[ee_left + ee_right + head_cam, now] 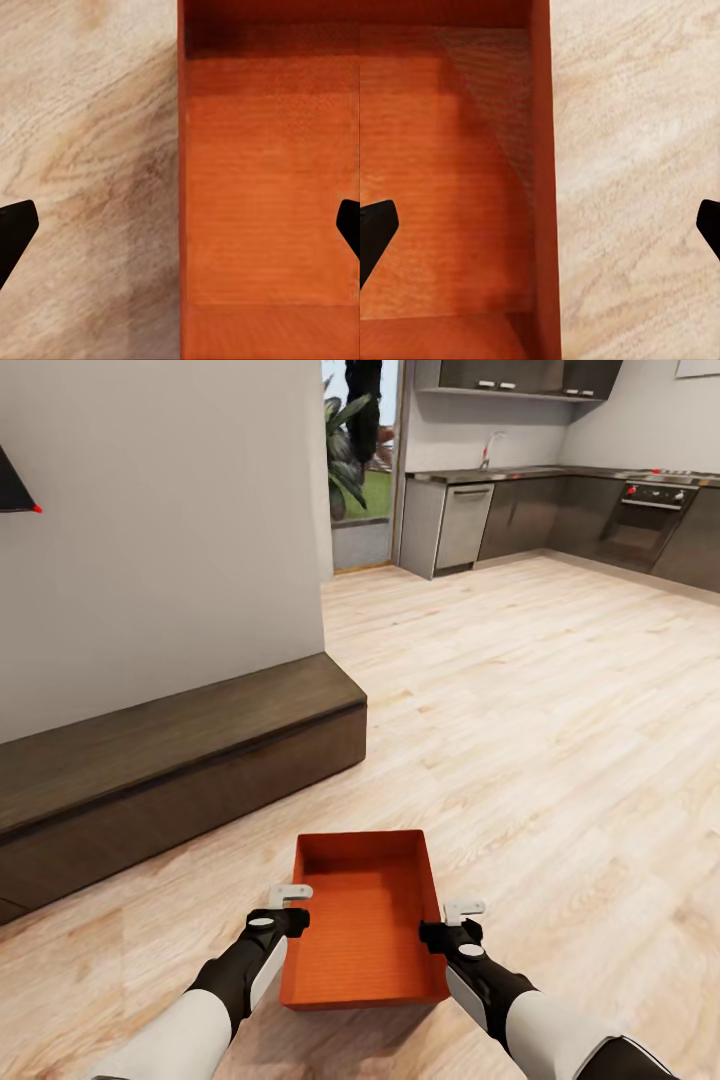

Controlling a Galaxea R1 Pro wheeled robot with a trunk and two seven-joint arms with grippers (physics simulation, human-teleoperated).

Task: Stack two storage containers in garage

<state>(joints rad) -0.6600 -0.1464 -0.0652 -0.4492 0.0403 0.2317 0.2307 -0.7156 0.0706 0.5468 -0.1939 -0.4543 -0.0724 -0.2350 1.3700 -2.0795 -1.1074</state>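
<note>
I'm straddling the container (364,920) walls, left gripper (289,903) at 9 o'clock, right gripper (459,918) at 3. Both jaws are gaping wide, gripping nothing; I'm thinking lower evenly, then pinch both walls together.

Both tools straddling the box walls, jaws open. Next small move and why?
Probably close both tools on the walls. The left tool and right tool each sit over a long side wall of the orange storage container, jaws wide open with one finger inside and one outside, so nothing grips it yet.
</note>
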